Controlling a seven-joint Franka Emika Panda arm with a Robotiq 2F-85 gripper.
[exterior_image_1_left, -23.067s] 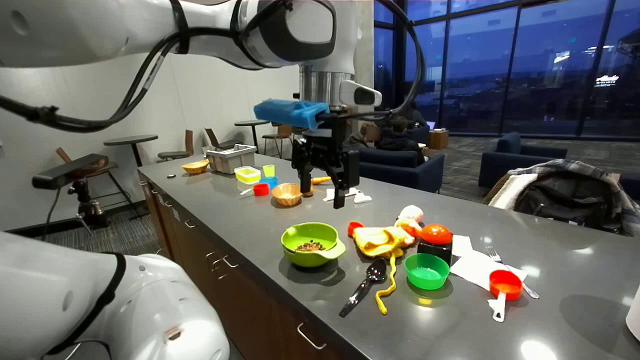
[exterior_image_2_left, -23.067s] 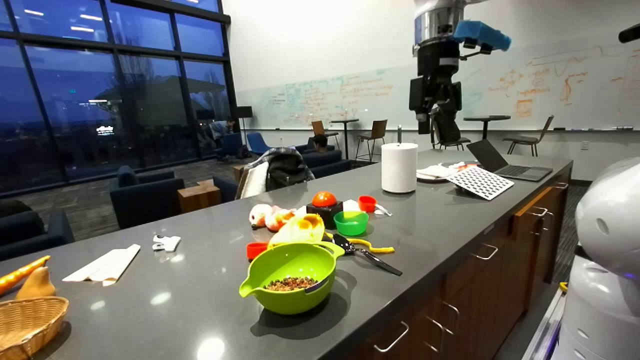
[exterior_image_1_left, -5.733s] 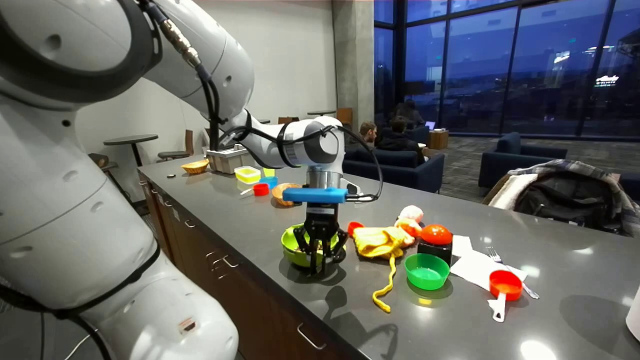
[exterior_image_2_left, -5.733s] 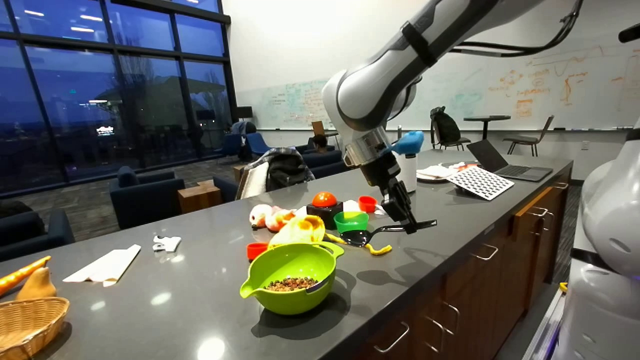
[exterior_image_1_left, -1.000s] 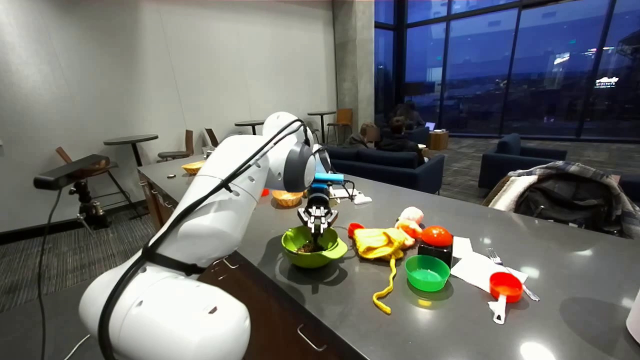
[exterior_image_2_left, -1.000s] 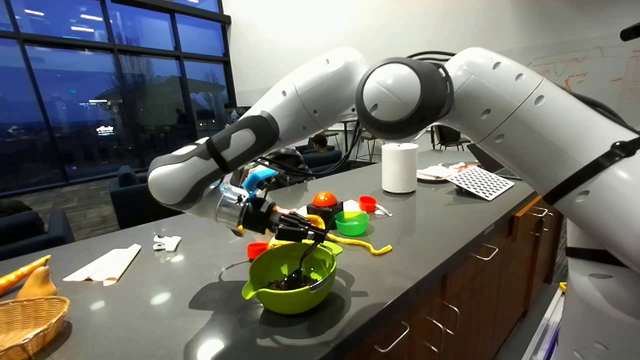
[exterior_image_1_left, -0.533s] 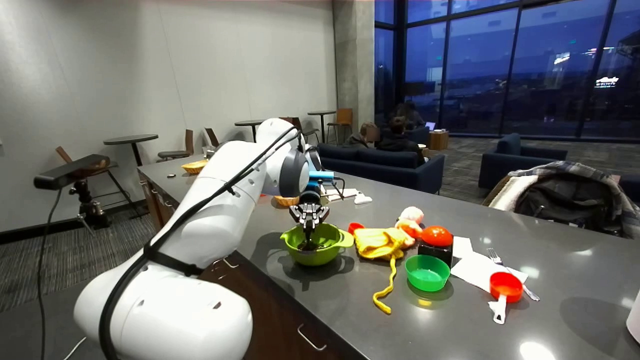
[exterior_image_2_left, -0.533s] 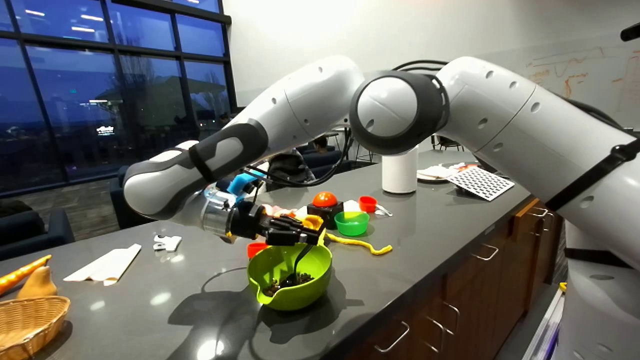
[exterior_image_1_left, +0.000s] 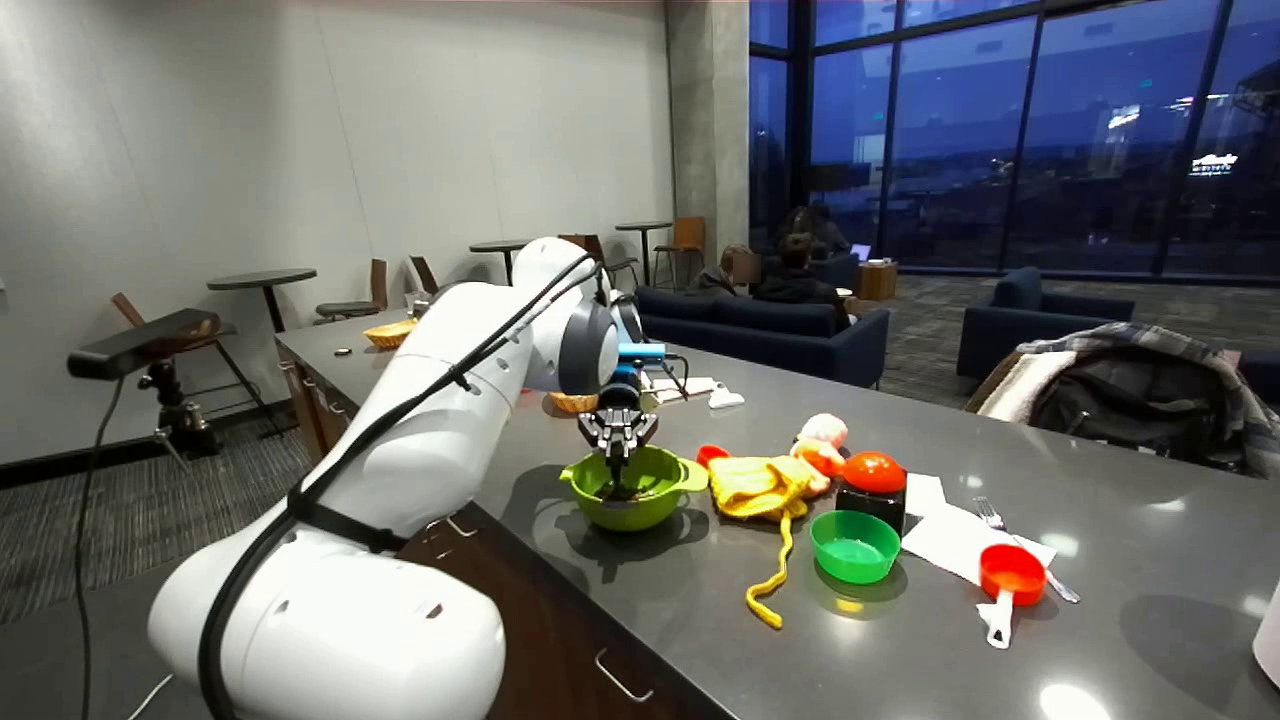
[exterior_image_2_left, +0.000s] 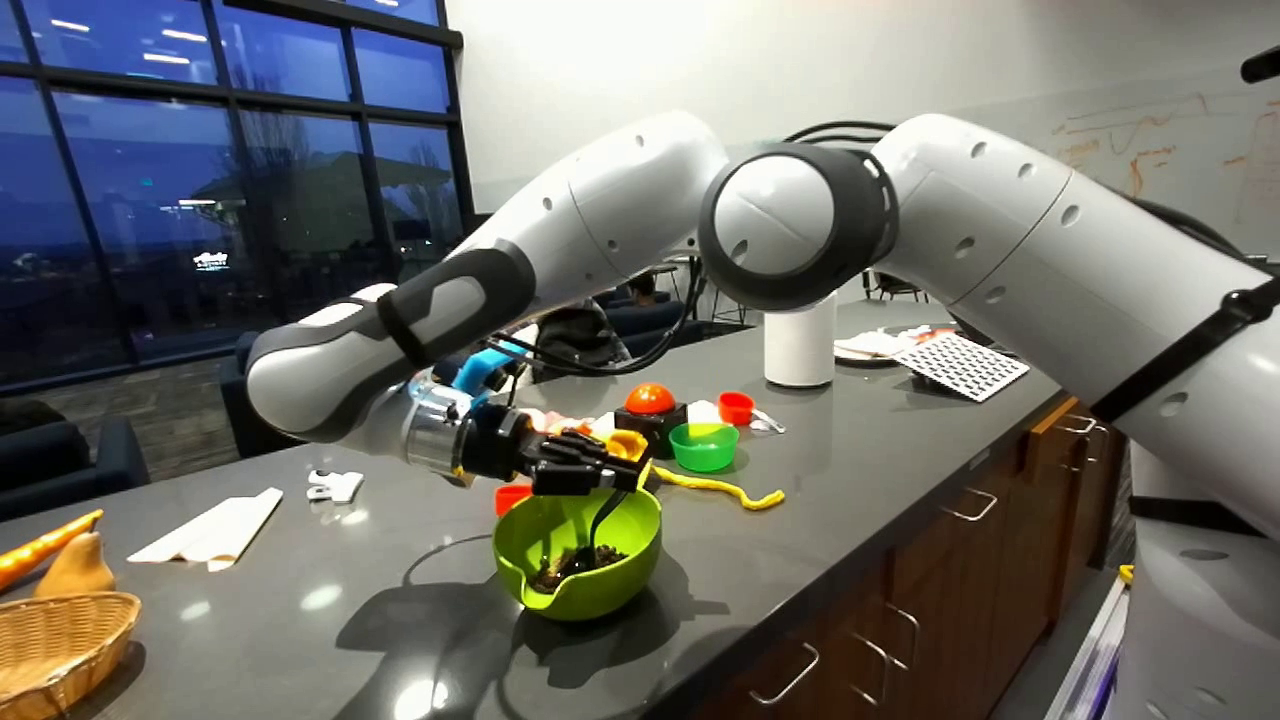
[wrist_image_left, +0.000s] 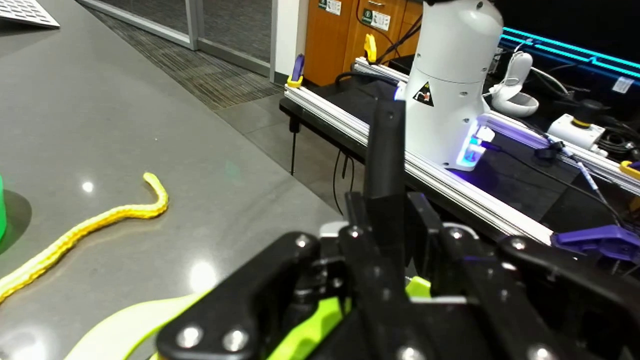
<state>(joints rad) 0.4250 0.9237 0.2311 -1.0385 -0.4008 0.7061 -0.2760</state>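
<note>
My gripper is closed around the handle of a black plastic spoon. In the wrist view the spoon's handle sticks out past the fingers, pinched between them. The light green bowl stands on the counter just below, and the spoon's head dips into the brown bits inside it. In both exterior views the jaws hover at the bowl's rim. Part of the spoon's head is hidden by the bits. Near the bottom of the wrist view the bowl's rim shows behind the fingers.
Beside the bowl lies a yellow knitted toy with a long cord. A green cup, a red button on a black block and a red measuring cup stand further along. The counter's front edge runs close to the bowl.
Several seconds ago the gripper held the spoon over the counter; now it is in the bowl. Within the last second gripper and spoon shifted slightly and the bowl turned, then nearly stopped.
</note>
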